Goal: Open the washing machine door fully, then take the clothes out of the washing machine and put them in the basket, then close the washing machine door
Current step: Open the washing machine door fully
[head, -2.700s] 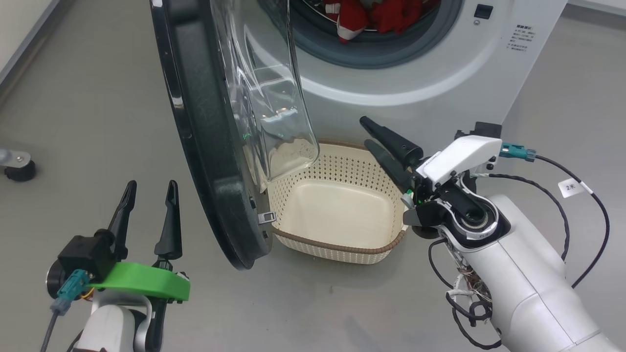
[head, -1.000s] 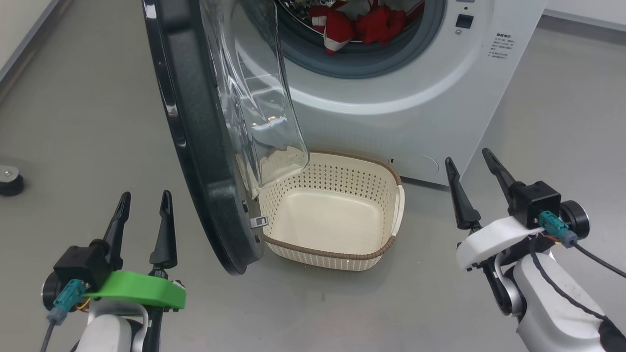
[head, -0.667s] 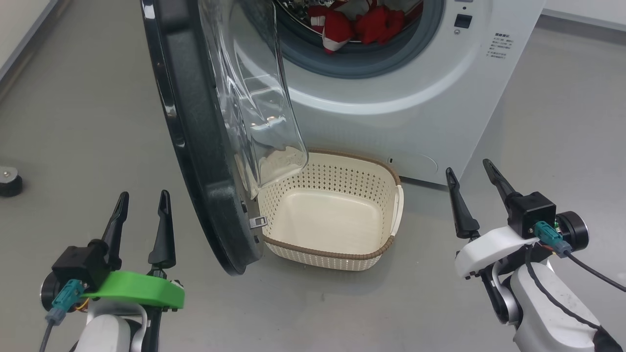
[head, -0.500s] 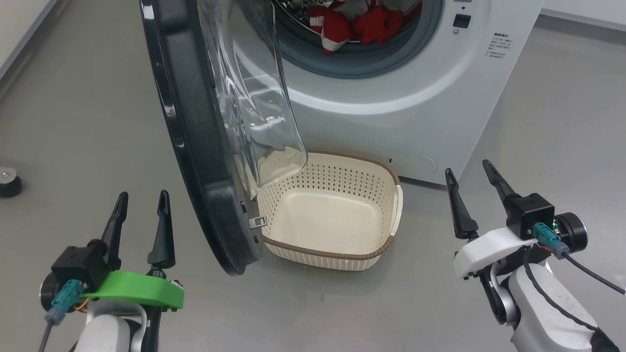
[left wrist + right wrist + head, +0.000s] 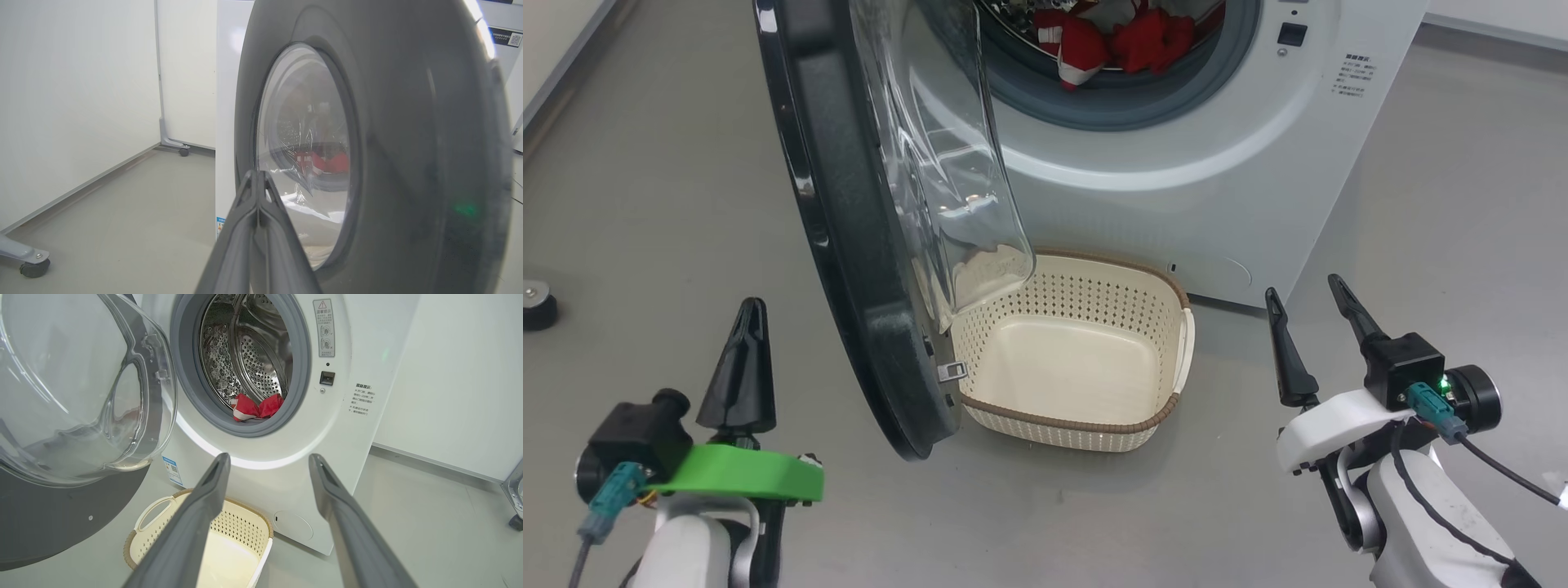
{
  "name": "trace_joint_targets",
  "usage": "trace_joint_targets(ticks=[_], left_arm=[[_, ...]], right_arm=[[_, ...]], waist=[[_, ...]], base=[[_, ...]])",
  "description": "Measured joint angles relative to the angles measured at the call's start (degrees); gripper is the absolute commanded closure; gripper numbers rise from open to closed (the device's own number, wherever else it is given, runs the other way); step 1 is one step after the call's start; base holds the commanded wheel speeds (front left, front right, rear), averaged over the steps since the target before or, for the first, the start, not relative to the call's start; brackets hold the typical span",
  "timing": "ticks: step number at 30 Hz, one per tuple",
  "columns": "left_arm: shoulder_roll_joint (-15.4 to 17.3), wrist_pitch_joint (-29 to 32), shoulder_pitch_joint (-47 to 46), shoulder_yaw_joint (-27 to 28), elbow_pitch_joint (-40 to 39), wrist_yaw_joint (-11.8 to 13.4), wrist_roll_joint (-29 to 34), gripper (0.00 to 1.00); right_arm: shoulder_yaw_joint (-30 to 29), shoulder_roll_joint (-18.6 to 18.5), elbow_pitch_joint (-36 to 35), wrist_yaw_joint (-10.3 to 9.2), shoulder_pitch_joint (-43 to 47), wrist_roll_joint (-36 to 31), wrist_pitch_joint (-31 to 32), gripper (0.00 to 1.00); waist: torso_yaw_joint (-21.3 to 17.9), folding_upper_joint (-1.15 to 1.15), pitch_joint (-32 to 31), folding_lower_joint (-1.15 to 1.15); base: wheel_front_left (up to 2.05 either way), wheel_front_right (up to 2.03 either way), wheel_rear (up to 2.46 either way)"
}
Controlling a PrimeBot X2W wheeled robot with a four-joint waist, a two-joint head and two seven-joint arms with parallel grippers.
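Note:
The washing machine stands ahead with its door swung out edge-on toward me, glass bowl bulging over the basket. Red clothes with white trim lie at the drum's front lip, clothes in the right wrist view too. The cream basket sits empty on the floor below the port. My left gripper is shut on nothing, low left, outside the door's black face. My right gripper stands open at the lower right, beside the basket.
Grey floor stretches to both sides. A caster wheel stands on the floor at the far left, and a white wall panel with wheeled feet runs along the left. A white wall stands right of the machine.
My left gripper has snapped shut from open and stayed at about the same height. The right arm has settled a little lower. Door, basket and clothes have not moved.

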Motion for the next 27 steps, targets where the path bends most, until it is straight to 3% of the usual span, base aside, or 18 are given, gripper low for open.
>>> trace_joint_targets(ticks=[6,14,21,27], left_arm=[[0.0,0.0,-1.5,2.6,-8.4,0.0,0.0,1.00],[0.1,-0.3,-4.9,0.8,-23.0,0.0,0.0,1.00],[0.3,-0.3,-4.9,-10.8,-30.4,0.0,0.5,1.00],[3.1,-0.3,-2.4,-21.9,-31.4,0.0,0.7,1.00]], right_arm=[[-0.7,0.6,-0.3,0.00,0.7,-0.6,0.0,0.00],[-1.3,1.4,-0.7,0.02,1.1,-1.4,0.0,0.00],[-1.9,1.8,-0.8,0.20,1.8,-1.7,0.0,0.00],[-2.3,2.1,-0.8,0.66,1.9,-2.5,0.0,0.00]], waist=[[0.2,0.00,0.1,0.00],[0.9,0.00,0.1,0.00],[1.2,0.00,0.1,0.00],[1.4,0.00,0.1,0.00]], base=[[0.00,0.00,0.00],[0.00,0.00,0.00],[0.00,0.00,0.00],[0.00,0.00,0.00]])
